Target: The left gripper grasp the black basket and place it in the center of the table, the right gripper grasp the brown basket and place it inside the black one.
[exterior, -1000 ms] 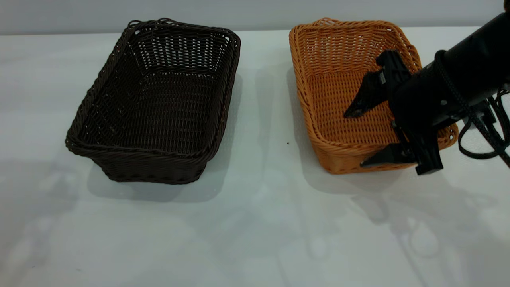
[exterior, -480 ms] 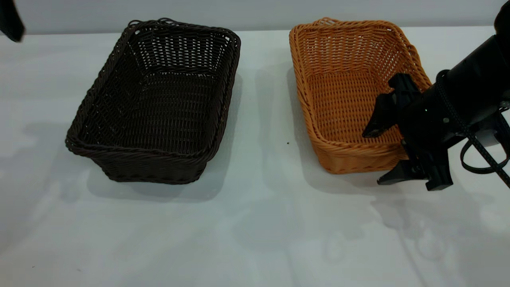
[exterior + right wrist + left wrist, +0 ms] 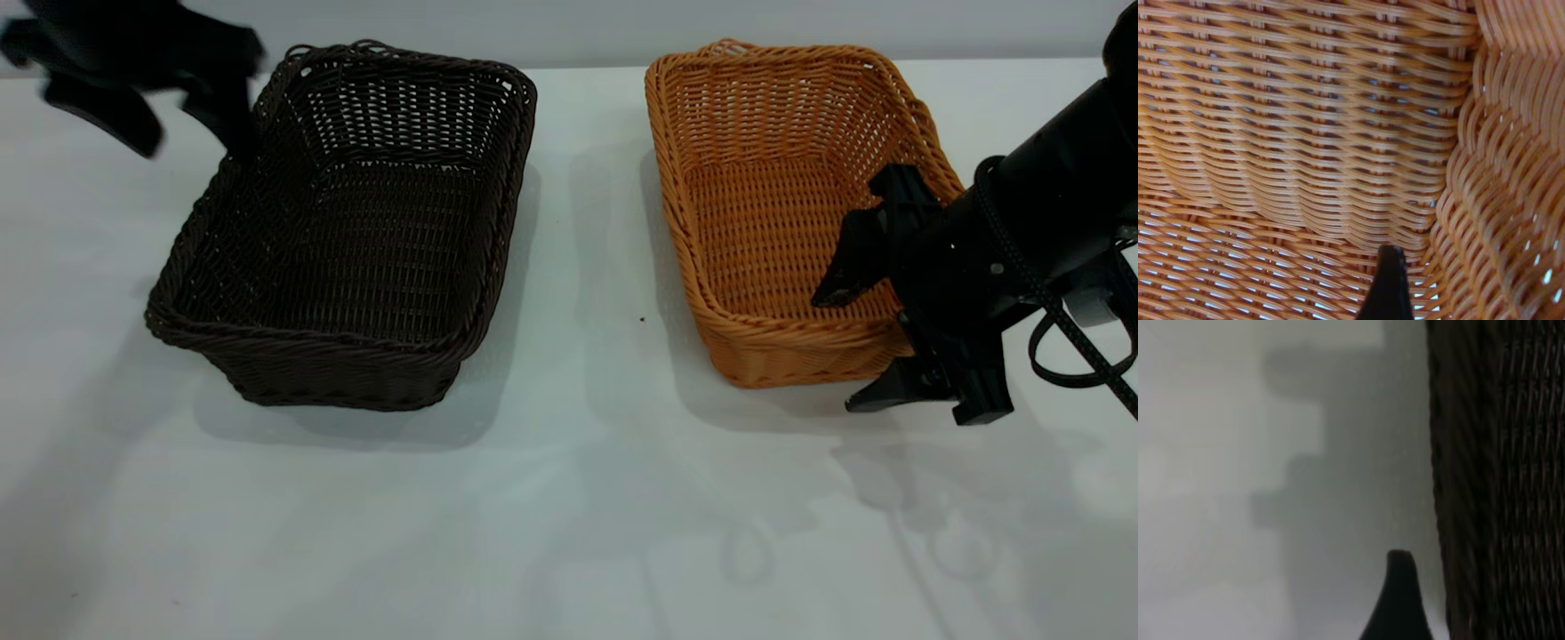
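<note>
The exterior view shows the left gripper (image 3: pixel 182 111), jaws apart, which should straddle the black basket (image 3: pixel 347 231) rim squarely before squeezing.

This looks like a robot test bench in a lab rather than a home or shop. A broad, plain white-grey desk (image 3: pixel 569 498) fills the scene and meets a bare pale wall (image 3: pixel 569 22) at the far edge. Two black robot arms reach in from the left and right sides, the right one trailing loose black cables (image 3: pixel 1080 347). The only goods are two matching wicker baskets, one black (image 3: pixel 347 231) and one brown (image 3: pixel 773 204), set side by side.
</note>
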